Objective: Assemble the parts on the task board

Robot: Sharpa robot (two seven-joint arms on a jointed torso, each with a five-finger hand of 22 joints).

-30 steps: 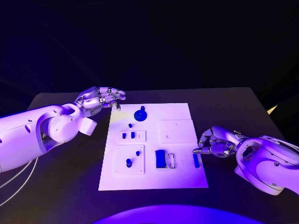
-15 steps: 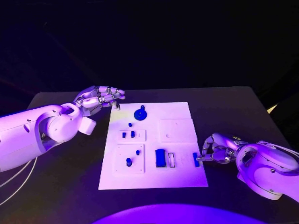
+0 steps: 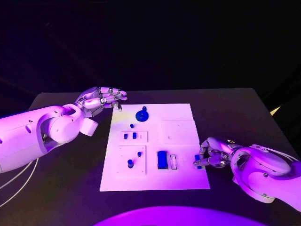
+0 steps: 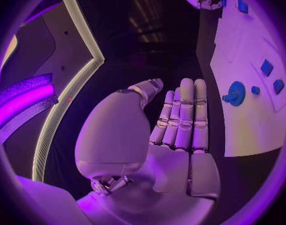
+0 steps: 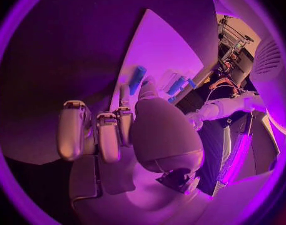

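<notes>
Fingers of the left hand [image 3: 101,100] lie straight and pressed together, holding nothing, above the table off the far left corner of the task board [image 3: 181,178]. Right hand [image 3: 213,154] at the board's right edge closes in on a blue part [image 3: 198,161].

My two smooth white rounded arms end in silver segmented metal hands, left hand [image 3: 99,100] and right hand [image 3: 213,153]; pale cables trail beneath the left arm.
</notes>
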